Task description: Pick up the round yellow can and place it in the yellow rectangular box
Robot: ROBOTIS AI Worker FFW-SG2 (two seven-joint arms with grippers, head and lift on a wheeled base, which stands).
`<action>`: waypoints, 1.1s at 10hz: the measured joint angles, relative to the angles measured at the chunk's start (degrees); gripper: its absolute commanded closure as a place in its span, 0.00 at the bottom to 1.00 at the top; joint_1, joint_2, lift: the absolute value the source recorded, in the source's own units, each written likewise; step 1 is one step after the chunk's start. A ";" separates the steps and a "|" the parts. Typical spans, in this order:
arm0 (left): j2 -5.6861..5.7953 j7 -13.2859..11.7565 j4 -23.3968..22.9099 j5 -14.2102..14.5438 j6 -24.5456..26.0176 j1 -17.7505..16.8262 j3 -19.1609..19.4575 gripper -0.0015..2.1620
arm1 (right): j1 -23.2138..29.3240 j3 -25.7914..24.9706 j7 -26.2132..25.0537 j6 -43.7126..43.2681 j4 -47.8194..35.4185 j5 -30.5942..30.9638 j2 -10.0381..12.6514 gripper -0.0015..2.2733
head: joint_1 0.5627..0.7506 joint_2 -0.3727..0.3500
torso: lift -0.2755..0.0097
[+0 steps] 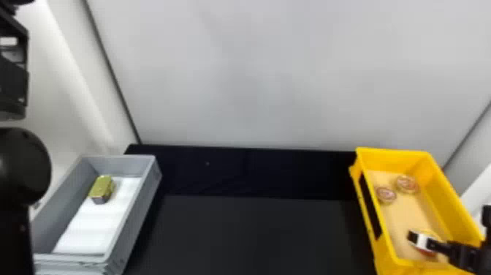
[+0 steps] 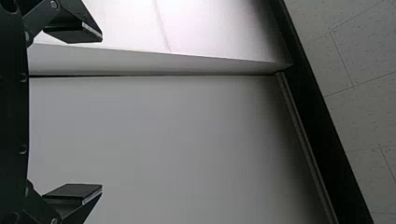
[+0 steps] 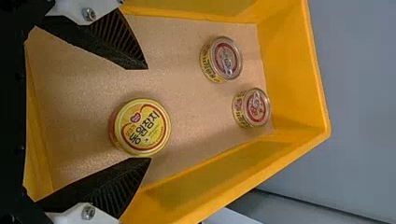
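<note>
Black surface (image 1: 255,234) lay ahead. Left fingers (image 2: 74,191), right fingers (image 3: 109,184) were wide open, empty. I judged yellow can (image 3: 141,127) placed; next needed lift-out.

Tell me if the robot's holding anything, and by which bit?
Nothing is held. The right gripper is open, one of its jaws clearly off the big can in the box; the left gripper is open and empty.

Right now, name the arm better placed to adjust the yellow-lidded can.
Probably right: the right gripper hangs open near the yellow-lidded can; the left gripper faces a wall.
</note>
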 measured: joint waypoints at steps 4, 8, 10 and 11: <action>0.04 -0.02 0.15 -0.03 0.00 0.81 0.25 0.07 | 0.11 1.49 -2.98 -3.77 -16.47 0.00 -0.23 0.05 | 0.53 0.59 | 0.97; -0.60 0.14 1.16 -0.80 -0.82 2.56 1.13 0.07 | -9.58 7.72 -11.70 -1.70 -42.15 3.67 -1.54 0.05 | 0.53 0.59 | 0.97; -0.72 0.23 1.57 -1.13 -1.27 3.44 2.30 0.07 | -13.35 11.83 -15.28 -4.96 -48.99 9.60 -1.64 0.04 | 0.53 0.59 | 0.97; -0.74 0.25 1.76 -1.13 -1.55 3.78 2.91 0.07 | -15.62 13.72 -15.91 -6.58 -50.59 11.88 -1.44 0.04 | 0.53 0.59 | 0.97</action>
